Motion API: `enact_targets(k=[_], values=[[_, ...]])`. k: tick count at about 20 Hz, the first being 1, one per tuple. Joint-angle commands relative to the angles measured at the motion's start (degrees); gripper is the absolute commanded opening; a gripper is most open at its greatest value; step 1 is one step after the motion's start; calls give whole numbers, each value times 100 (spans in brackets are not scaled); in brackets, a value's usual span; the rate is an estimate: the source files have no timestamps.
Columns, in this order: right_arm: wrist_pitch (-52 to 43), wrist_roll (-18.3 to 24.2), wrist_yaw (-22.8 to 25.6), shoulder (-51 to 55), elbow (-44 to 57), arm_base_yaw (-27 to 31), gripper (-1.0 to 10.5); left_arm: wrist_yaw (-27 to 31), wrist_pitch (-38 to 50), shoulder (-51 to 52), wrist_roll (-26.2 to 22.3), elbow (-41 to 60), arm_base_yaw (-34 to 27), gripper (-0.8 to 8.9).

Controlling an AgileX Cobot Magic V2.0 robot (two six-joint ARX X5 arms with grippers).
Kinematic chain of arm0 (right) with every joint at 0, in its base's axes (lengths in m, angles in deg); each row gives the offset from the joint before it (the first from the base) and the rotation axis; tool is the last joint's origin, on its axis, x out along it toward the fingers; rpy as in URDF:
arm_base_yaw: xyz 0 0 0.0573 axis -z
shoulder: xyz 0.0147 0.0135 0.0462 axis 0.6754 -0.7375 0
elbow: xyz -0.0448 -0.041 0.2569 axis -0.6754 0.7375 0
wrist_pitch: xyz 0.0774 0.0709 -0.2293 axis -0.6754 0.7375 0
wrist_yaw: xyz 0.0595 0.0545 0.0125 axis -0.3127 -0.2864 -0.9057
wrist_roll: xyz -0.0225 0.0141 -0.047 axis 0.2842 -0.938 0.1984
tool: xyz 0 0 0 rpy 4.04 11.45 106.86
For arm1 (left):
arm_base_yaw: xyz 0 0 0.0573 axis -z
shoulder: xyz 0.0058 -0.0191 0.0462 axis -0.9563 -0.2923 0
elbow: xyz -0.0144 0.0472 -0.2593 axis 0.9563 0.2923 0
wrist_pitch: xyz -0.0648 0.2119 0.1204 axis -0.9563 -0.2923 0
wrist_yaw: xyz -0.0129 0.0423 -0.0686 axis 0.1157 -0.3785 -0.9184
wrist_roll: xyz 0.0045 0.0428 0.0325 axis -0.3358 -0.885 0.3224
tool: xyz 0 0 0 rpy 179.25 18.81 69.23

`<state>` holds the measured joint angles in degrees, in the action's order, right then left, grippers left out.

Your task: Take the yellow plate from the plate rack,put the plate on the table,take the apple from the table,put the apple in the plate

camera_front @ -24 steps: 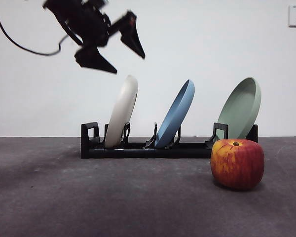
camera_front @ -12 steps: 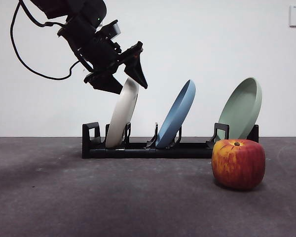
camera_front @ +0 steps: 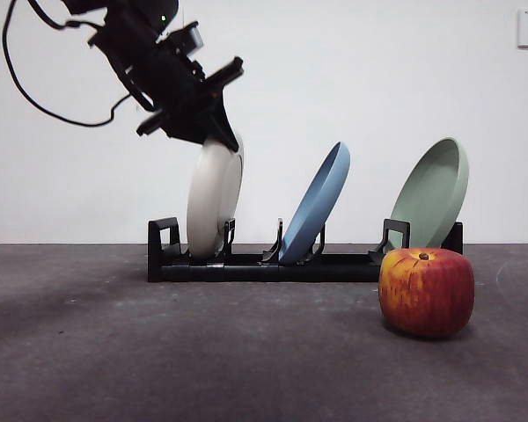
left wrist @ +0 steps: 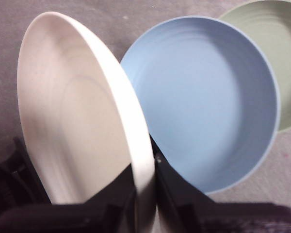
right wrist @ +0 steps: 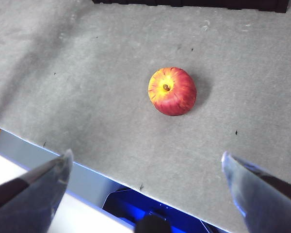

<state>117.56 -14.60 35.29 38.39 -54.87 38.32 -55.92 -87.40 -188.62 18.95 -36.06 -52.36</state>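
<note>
The yellow plate (camera_front: 213, 202) stands almost upright in the left slot of the black plate rack (camera_front: 246, 265). My left gripper (camera_front: 218, 132) comes down from the upper left and is shut on the plate's top rim, one jaw on each side; the left wrist view shows this grip (left wrist: 144, 187) on the cream plate (left wrist: 72, 121). The red apple (camera_front: 426, 292) sits on the dark grey table (camera_front: 158, 352) at the front right. My right gripper (right wrist: 146, 156) is open and empty, high above the apple (right wrist: 172, 91).
A blue plate (camera_front: 315, 204) leans in the rack's middle slot, and a pale green plate (camera_front: 429, 193) in the right slot. Both show in the left wrist view, blue (left wrist: 208, 102) and green (left wrist: 281, 58). The table's near edge (right wrist: 63, 150) lies below the right gripper.
My left gripper came down from above onto the yellow plate's rim and closed on it. The plate has tipped from a rightward lean to nearly upright. The apple has not moved.
</note>
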Motion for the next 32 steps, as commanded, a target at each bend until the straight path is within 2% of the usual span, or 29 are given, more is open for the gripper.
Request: enact_targets(k=[1,5,9,11,13,17,20,24,28,32], values=[[-7,-35,11,7,-22,-9,720,-131,52,317,-92,-11,20,-8],[-9,-35,11,4,-22,-9,720,28,-328,914,-334,-11,-2,-8],[-7,-35,11,7,-22,-9,720,214,-1530,1648,-1008,-11,92,-8],[-7,-35,11,4,-22,-9,720,874,-2306,2011,-1451,-11,356,-8],[-7,-37,11,4,-22,-9,720,1810,-2979,2260,-1777,-11,809,-8],[2,-39,4,7,-22,-9,720,3547,-3818,2295,-1790,98,2002,-8],[2,-39,-17,7,-22,-9,720,4347,-3703,2291,-1556,715,2844,-8],[0,-42,-20,7,-22,-9,719,5099,-2852,2205,-1451,2050,3617,-8],[2,-76,-22,4,-22,-9,719,5370,-1587,1751,-1478,2944,4409,-8],[7,-79,-22,7,-22,-9,719,5757,-1224,949,-1471,3051,4767,-8]])
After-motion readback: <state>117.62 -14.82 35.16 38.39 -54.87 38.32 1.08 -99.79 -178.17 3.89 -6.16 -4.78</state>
